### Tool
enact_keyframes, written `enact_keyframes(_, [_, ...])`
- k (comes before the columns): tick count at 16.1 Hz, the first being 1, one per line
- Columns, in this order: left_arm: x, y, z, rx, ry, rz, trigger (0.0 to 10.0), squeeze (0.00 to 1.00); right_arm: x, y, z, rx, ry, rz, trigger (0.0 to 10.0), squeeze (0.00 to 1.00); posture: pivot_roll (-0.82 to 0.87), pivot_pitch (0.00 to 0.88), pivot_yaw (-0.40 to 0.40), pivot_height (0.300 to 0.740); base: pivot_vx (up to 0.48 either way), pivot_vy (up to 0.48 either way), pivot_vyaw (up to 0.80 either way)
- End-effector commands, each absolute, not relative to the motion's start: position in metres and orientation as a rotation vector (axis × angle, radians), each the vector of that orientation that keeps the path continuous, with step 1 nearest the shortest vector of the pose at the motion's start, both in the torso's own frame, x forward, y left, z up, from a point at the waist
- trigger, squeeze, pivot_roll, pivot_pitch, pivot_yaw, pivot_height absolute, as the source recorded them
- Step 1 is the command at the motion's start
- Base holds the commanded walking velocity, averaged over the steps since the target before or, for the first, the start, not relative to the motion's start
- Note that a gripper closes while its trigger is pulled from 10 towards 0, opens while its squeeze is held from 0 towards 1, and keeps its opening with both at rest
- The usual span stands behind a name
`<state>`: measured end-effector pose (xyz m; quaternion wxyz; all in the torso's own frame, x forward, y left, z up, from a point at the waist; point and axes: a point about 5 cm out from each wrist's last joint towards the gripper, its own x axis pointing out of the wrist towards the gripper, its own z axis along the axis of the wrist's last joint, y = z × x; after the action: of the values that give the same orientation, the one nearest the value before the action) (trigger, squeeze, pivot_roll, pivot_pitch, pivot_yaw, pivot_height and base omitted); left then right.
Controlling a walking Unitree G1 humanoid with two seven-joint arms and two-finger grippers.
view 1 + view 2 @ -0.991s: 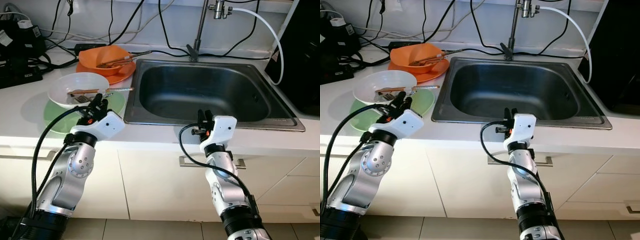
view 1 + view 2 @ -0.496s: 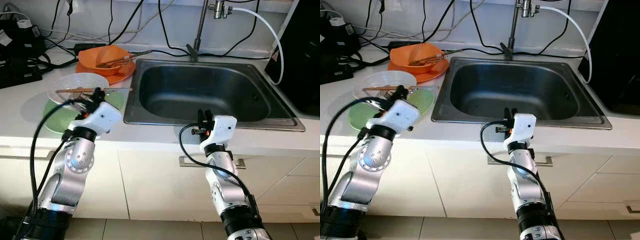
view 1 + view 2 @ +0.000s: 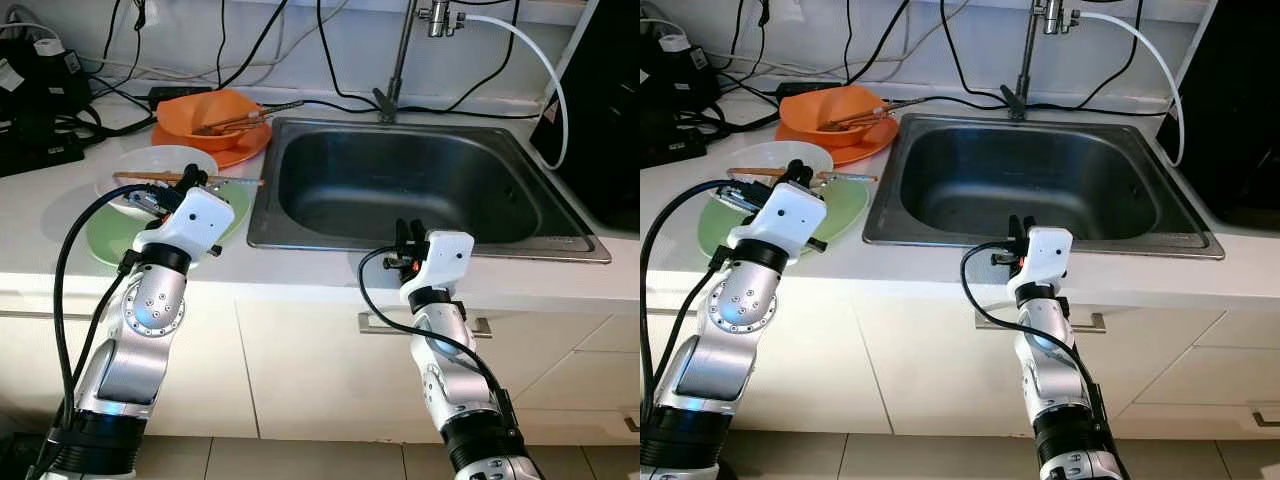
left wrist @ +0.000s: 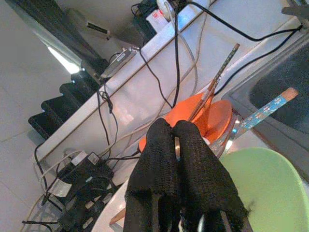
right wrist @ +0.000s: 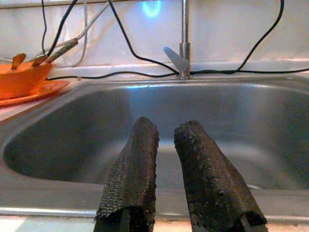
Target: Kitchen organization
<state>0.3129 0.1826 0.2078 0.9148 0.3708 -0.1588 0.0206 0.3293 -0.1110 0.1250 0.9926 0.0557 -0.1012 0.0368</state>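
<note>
The white bowl (image 3: 150, 170) sits on the green plate (image 3: 115, 232), on the table (image 3: 40, 205) just left of the steel sink (image 3: 410, 180). It looks tipped up on its near side, with wooden chopsticks (image 3: 150, 179) lying across its rim and a patterned utensil handle (image 3: 240, 182) pointing toward the sink.

The left gripper (image 3: 178, 186) is at the bowl's near rim, on the side facing the sink. In the left wrist view its two black fingers (image 4: 161, 154) press almost together, with only a thin pale sliver between the pads, so the jaws look nearly closed on something thin. It appears to be the bowl's rim or a utensil, but I cannot tell which.

Behind the white bowl, farther from the sink's near edge, an orange bowl (image 3: 205, 108) rests on an orange plate (image 3: 235, 148), with more chopsticks (image 3: 255, 115) lying in it and reaching toward the sink's back left corner.

The right gripper (image 3: 408, 236) hovers at the sink's near edge, about midway along it, pointing into the basin. In the right wrist view its fingers (image 5: 137, 164) stand a narrow gap apart, so the jaws are slightly open and hold nothing.

A tap (image 3: 400, 55) rises behind the sink, with a white hose (image 3: 550, 75) curving to its right. Black cables (image 3: 60, 110) lie at the back left of the table.
</note>
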Motion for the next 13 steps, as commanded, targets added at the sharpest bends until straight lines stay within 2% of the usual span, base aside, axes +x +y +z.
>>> enact_keyframes(1, [0.312, 0.181, 0.215, 0.770, -0.351, 0.040, 10.0, 0.00, 0.333, -0.112, 0.128, 0.114, -0.203, 0.075, 10.0, 0.00, 0.13, 0.031, -0.029, 0.740, 0.000, 0.000, 0.00])
enact_keyframes(7, [0.311, 0.178, 0.210, 0.791, -0.322, -0.036, 10.0, 0.00, 0.333, -0.110, 0.128, 0.112, -0.199, 0.087, 10.0, 0.00, 0.13, 0.032, -0.032, 0.740, 0.000, 0.000, 0.00])
enact_keyframes(11, [0.309, 0.177, 0.199, 0.894, -0.307, -0.110, 10.0, 0.00, 0.333, -0.110, 0.128, 0.111, -0.196, 0.087, 10.0, 0.00, 0.13, 0.033, -0.035, 0.740, 0.000, 0.000, 0.00])
enact_keyframes(12, [0.309, 0.177, 0.199, 0.888, -0.307, -0.113, 10.0, 1.00, 0.333, -0.110, 0.128, 0.110, -0.196, 0.087, 10.0, 0.00, 0.13, 0.033, -0.035, 0.740, 0.000, 0.000, 0.00])
enact_keyframes(13, [0.308, 0.177, 0.199, 0.885, -0.307, -0.113, 10.0, 1.00, 0.333, -0.110, 0.128, 0.110, -0.196, 0.087, 10.0, 0.00, 0.13, 0.033, -0.035, 0.740, 0.000, 0.000, 0.00])
